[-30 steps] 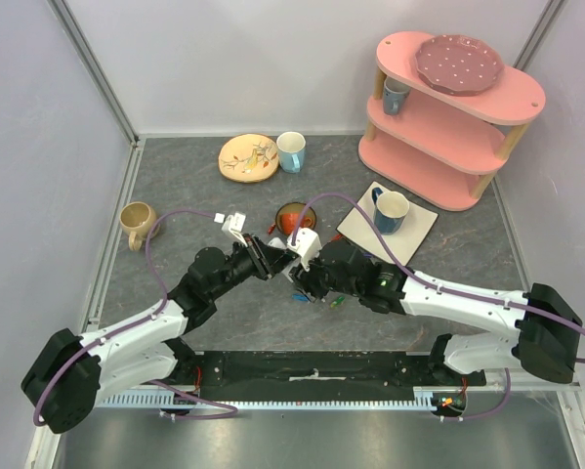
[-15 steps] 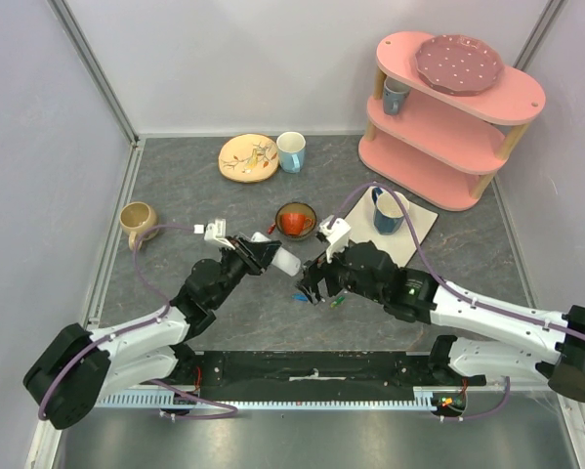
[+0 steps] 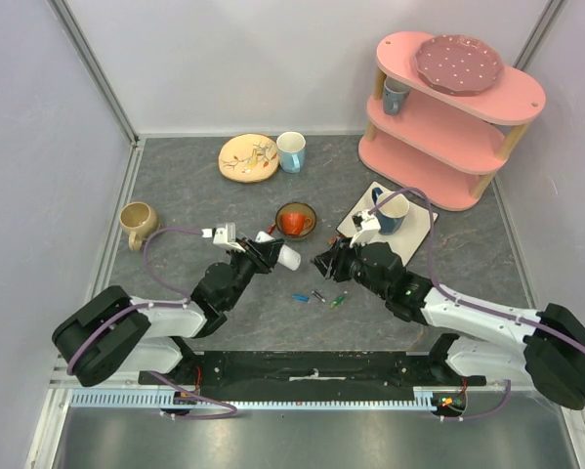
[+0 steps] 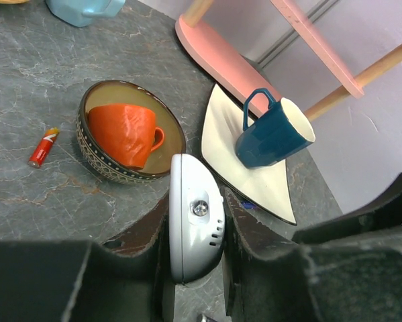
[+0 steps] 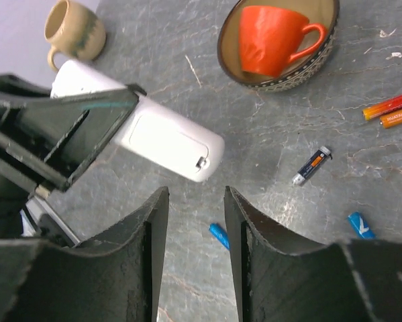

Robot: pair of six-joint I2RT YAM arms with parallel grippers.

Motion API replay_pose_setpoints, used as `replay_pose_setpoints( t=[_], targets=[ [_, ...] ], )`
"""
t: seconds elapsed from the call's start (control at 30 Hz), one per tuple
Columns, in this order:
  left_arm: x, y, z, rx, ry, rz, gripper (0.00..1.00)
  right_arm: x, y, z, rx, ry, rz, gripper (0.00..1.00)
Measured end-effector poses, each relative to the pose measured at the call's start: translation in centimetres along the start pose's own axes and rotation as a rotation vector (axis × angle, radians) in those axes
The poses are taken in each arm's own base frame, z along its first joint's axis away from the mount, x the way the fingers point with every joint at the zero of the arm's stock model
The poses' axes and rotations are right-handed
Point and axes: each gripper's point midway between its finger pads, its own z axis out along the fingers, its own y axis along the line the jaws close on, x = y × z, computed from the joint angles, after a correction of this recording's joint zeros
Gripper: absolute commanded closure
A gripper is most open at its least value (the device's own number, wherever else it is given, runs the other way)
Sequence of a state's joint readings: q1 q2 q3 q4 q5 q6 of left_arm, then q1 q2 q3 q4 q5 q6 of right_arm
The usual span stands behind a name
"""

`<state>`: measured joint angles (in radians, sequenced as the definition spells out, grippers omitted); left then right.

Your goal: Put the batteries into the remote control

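My left gripper [image 3: 265,252] is shut on the remote control [image 3: 279,257], a slim white bar held above the table and pointing right. In the left wrist view the remote's rounded end [image 4: 195,221] is clamped between both fingers. The right gripper [image 5: 194,201] stands open with nothing between its fingers, a short way from the remote's tip [image 5: 170,141], whose back cover faces that camera. Batteries lie on the table below: a blue one [image 3: 300,297], a dark one [image 3: 317,295] and a green one [image 3: 338,301]. The right wrist view also has orange batteries [image 5: 388,106] at its right edge.
A patterned bowl holding an orange cup [image 3: 296,221] sits just behind the grippers, with a red battery [image 4: 43,147] beside it. A beige mug [image 3: 136,223] stands at the left. A blue mug on a white square plate [image 3: 390,210] and a pink shelf [image 3: 448,107] are at the right.
The two grippers were together at the remote and have drawn apart. The right gripper closed partway and backed off to the right. The left arm sank lower, still gripping the remote.
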<state>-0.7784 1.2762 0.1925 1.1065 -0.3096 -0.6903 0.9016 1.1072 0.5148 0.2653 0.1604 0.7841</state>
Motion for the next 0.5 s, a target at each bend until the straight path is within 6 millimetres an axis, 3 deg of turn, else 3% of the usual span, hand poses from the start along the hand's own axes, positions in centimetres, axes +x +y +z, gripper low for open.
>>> replay_pose_setpoints(
  t=[0.2,0.5],
  targets=[
    [1.2,0.9,0.5,-0.021,-0.004,0.013,0.98,0.4,-2.2,1.9,-0.015,-0.016,0.124,0.57],
    [2.9,2.3,0.7,-0.061,0.024,0.031,0.98,2.9,-1.4,3.6,-0.103,0.062,0.16,0.52]
  ],
)
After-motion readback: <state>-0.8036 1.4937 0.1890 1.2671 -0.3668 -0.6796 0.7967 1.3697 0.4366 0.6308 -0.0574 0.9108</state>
